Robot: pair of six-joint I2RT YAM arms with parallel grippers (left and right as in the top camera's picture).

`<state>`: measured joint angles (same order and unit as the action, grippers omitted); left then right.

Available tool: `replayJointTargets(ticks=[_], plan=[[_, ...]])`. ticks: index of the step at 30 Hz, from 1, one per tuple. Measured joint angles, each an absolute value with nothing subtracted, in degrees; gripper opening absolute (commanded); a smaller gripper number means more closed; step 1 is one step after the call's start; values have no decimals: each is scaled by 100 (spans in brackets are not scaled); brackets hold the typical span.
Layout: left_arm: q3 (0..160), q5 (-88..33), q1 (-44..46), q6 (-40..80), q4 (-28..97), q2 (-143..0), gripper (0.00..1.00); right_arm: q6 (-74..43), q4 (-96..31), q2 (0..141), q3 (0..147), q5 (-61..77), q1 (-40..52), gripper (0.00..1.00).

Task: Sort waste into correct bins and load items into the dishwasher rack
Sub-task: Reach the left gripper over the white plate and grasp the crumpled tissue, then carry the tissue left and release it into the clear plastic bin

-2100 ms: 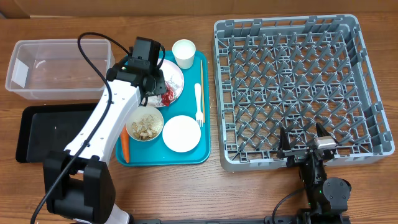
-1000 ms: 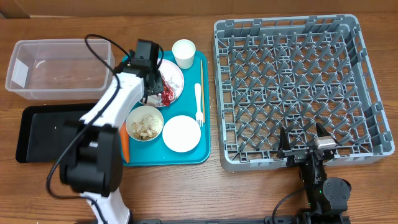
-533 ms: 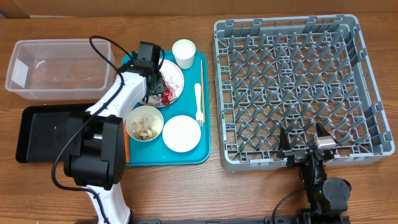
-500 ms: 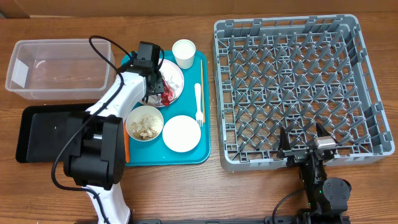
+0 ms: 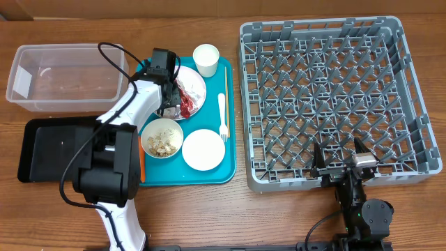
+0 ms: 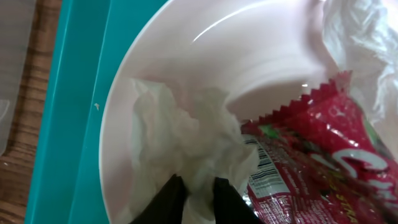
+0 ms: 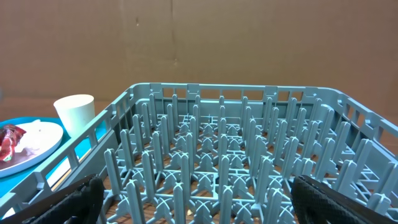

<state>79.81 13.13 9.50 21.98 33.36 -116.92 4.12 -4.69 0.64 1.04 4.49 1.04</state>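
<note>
Left wrist view: the left gripper (image 6: 198, 200) pinches a crumpled white napkin (image 6: 180, 137) on the plate (image 6: 249, 56). Meanwhile the right gripper (image 5: 340, 166) gapes wide.

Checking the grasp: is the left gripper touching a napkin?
Touching. The left wrist view shows the left gripper pinching the napkin by its edge, between both jaws.

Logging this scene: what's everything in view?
rack: 1, grey, right
clear tub: 1, far left
black tray: 1, near left
teal tray: 1, centre
plate: 1, white, teal tray
red wrapper: 1, on plate
napkins: 2, white, on plate
cup: 1, white, teal tray
fork: 1, white, teal tray
wooden stick: 1, teal tray
bowls: 2, white, teal tray; one holds food bits
carrot: 1, orange, tray's left edge
left gripper: shut on napkin
right gripper: open, by rack
</note>
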Motion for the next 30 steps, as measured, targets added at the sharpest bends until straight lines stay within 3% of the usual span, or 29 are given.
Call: replayJointTargets(ticks=[7, 21, 30], plan=[[8031, 1313, 950, 2202, 3457, -11697, 4, 412, -469, 64, 104, 449, 106, 100], [10267, 1428, 947, 2204, 5485, -11312, 4, 414, -471, 64, 104, 451, 106, 100], [10484, 1905, 580, 2209, 5988, -11257, 4, 414, -467, 64, 104, 449, 106, 100]])
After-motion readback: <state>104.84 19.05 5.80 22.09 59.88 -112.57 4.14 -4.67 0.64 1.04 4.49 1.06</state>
